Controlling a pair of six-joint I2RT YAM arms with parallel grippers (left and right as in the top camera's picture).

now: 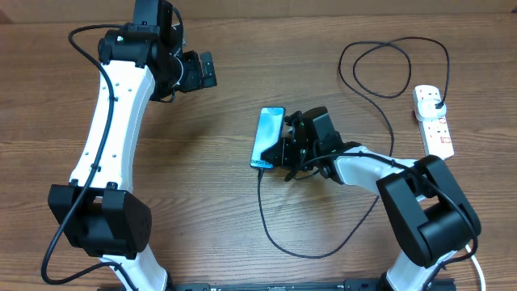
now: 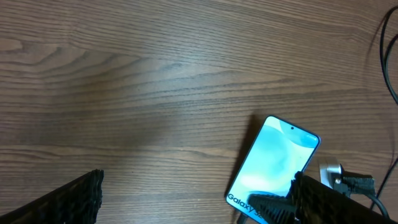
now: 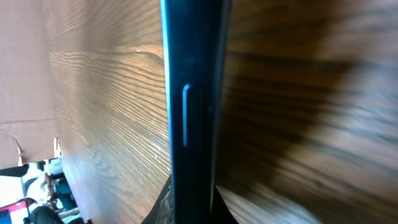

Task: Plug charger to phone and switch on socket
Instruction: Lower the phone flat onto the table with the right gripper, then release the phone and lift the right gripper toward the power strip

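Note:
The phone (image 1: 267,134) lies mid-table with its light blue screen up; it also shows in the left wrist view (image 2: 277,160). My right gripper (image 1: 284,147) is at the phone's right edge, and in the right wrist view the dark phone edge (image 3: 189,93) stands between its jaws (image 3: 194,208). The black charger cable (image 1: 311,254) meets the phone's lower end (image 1: 260,167), loops across the table and ends in a black plug (image 1: 437,103) seated in the white socket strip (image 1: 436,129). My left gripper (image 1: 199,71) is open and empty, raised at the upper left.
The left arm's white links (image 1: 109,129) run down the left side. Cable loops (image 1: 396,69) lie at the back right near the strip. A bright strip of the room beyond the table shows in the right wrist view (image 3: 25,186).

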